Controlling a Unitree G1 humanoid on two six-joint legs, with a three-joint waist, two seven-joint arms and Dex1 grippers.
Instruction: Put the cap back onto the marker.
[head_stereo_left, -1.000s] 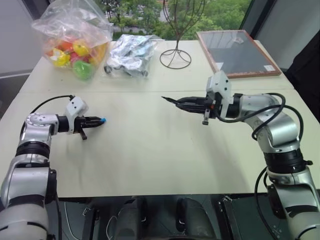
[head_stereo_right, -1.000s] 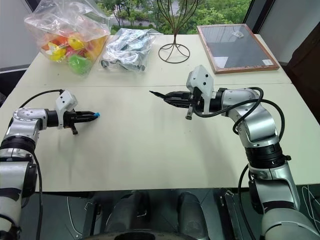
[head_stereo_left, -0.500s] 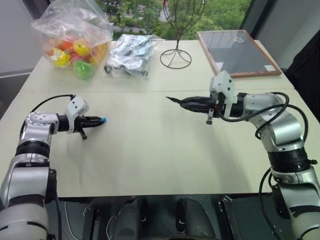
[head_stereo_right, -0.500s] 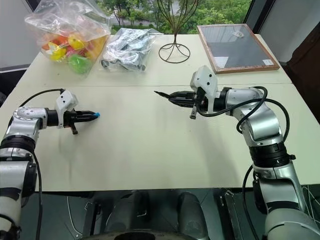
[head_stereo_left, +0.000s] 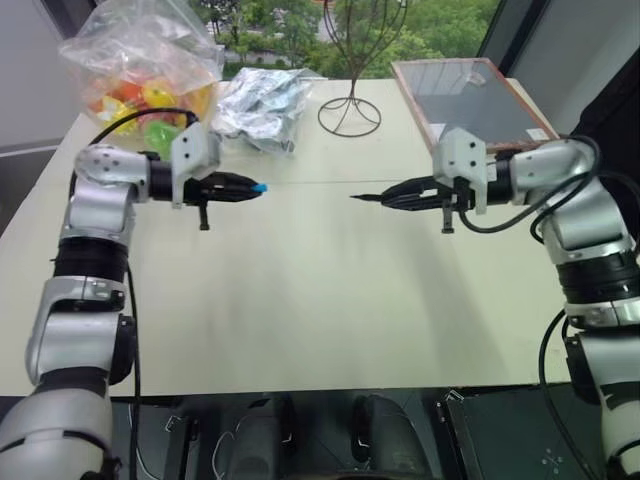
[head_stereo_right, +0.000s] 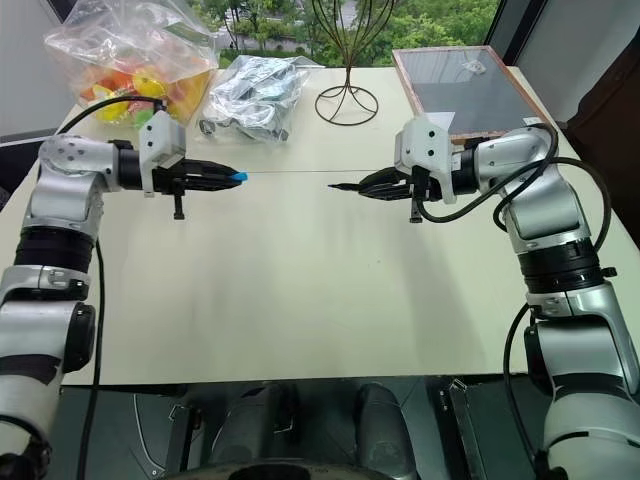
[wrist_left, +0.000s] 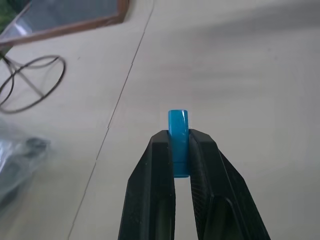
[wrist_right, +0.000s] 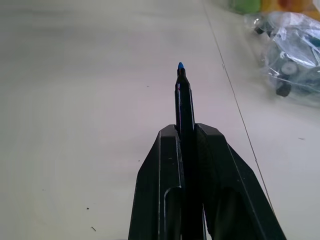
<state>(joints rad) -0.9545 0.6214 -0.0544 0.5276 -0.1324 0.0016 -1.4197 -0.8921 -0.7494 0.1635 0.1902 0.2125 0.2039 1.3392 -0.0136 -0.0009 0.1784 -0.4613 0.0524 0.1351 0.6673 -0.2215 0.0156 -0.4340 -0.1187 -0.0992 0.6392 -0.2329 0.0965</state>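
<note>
Item: capping operation, both parts aloft over the tabletop (head_stereo_left: 300, 300). All places are given from the wire stand (head_stereo_left: 350, 110) at the far edge.

- Cap (wrist_left: 178, 140): light blue, pinched between the fingers of the left claw (head_stereo_left: 245, 187), with about half its length sticking out past the tips. It sits nearer than the wire stand and to its left, clear of the surface.
- Marker (wrist_right: 182, 107): black, clamped along its barrel in the right claw (head_stereo_left: 400, 195), blue tip (wrist_right: 180, 65) bare and pointing left toward the cap. It sits nearer than the wire stand and slightly to its right.
- Gap: cap and tip face each other, well apart, roughly level.

Hazards, as judged:
- Misalignment: the cap's mouth is small, and if the two axes are off, the tip will likely strike the rim and smear ink.
- Slip: the cap is held on smooth sides, so an endwise push may slide it back between the fingers or pop it free.
- Drop: either part falling would land on the tabletop and may roll.
</note>
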